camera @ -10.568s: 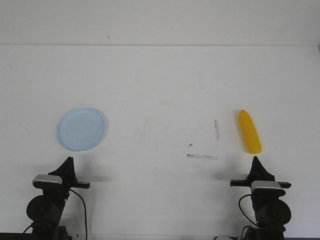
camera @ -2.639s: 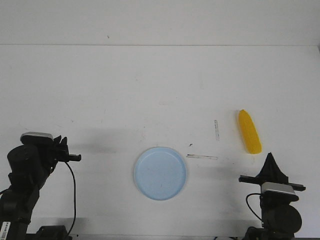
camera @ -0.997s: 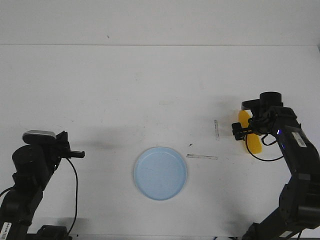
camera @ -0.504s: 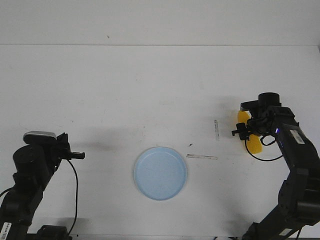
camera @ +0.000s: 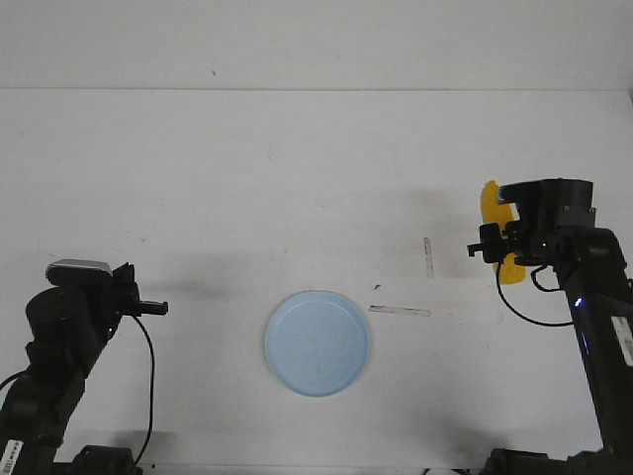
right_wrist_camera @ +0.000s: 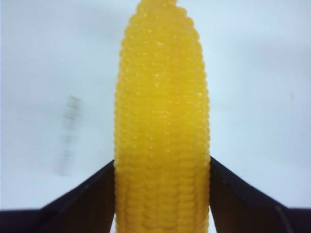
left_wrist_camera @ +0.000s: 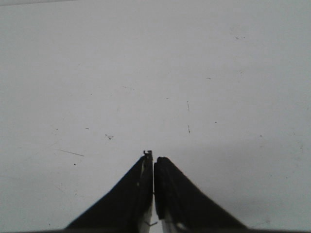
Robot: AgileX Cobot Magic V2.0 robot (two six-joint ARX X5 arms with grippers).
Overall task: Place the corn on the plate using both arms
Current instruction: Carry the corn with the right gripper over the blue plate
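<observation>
Plate: lower centre of frame, on table. Corn: right of frame, between right gripper jaws. Left gripper: lower left.

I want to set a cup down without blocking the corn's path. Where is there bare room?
The far table is bare, as is the patch between left gripper and plate. Avoid the stretch from the plate to the corn in the right gripper.
</observation>
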